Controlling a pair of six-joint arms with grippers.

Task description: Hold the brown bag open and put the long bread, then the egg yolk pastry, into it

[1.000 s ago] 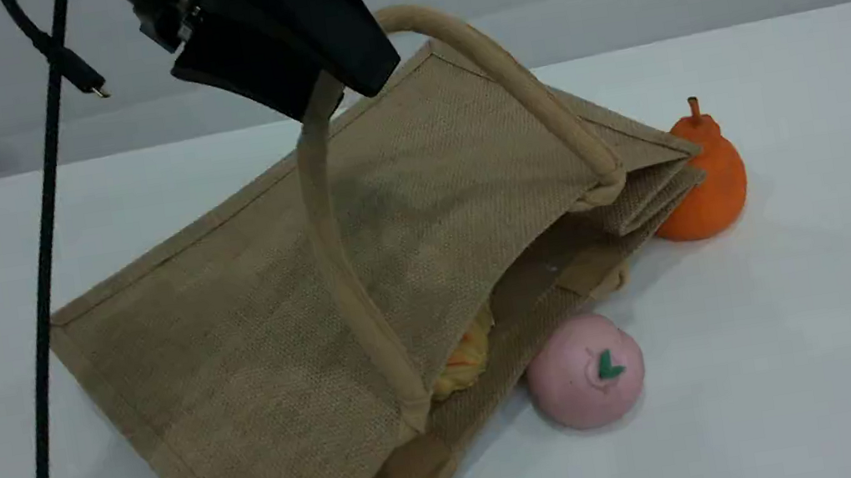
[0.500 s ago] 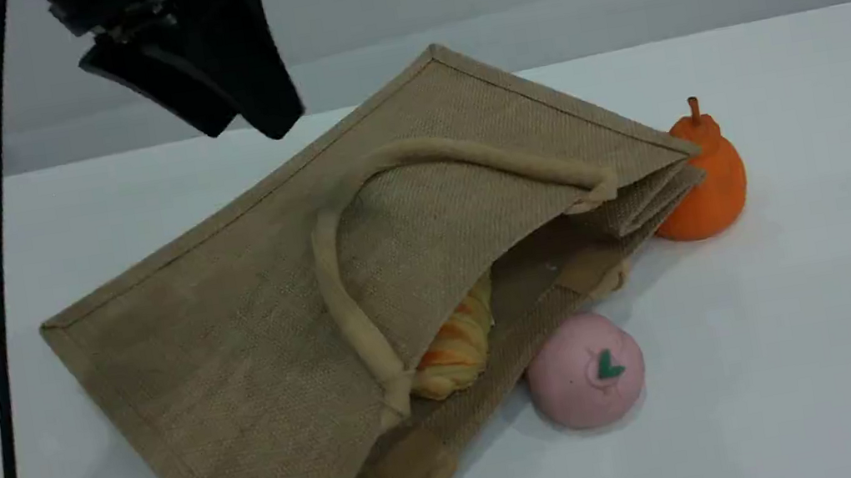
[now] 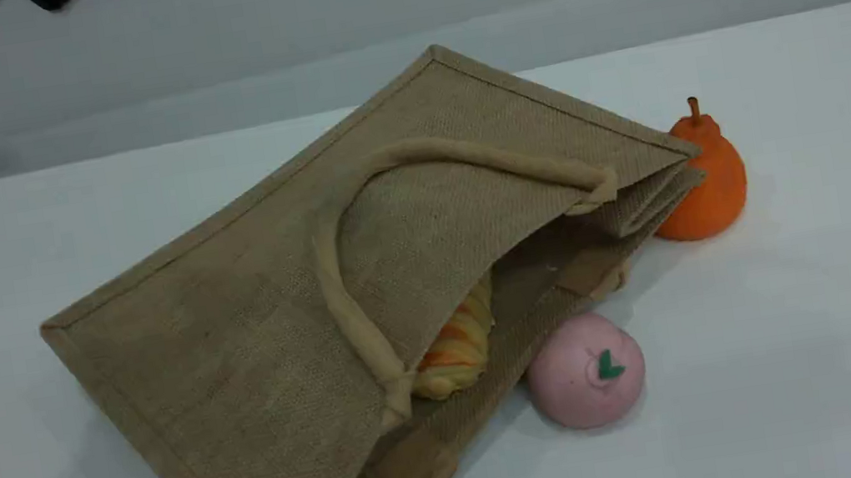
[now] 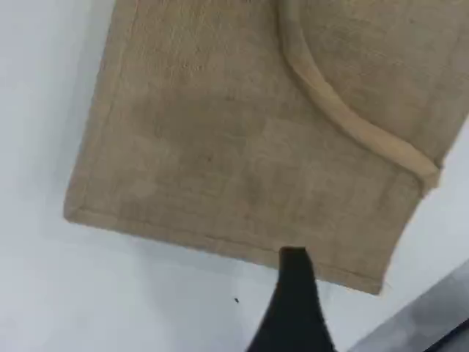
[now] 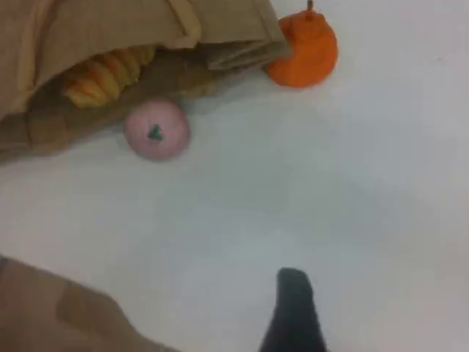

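The brown bag [image 3: 236, 326] lies flat on the white table, its mouth toward the front right. Its upper beige handle [image 3: 464, 157] rests limp on the cloth. The long bread [image 3: 454, 344], yellow with orange stripes, sits inside the mouth with its end showing; the right wrist view shows the long bread [image 5: 102, 73] too. The egg yolk pastry is out of view. My left gripper [image 4: 293, 293] hovers high by the bag's [image 4: 220, 147] left side edge, touching nothing. My right gripper [image 5: 293, 308] hangs over bare table in front of the bag, empty.
A pink ball with a green leaf mark [image 3: 587, 371] lies against the bag's mouth. An orange pear-shaped fruit [image 3: 704, 180] stands at the bag's right corner. A blurred brown shape [image 5: 66, 308] fills the lower left corner of the right wrist view.
The left gripper let go of the handle and rose up and left, almost out of the scene view. The handle dropped flat, the bag sagged, and the bread stayed in the mouth.
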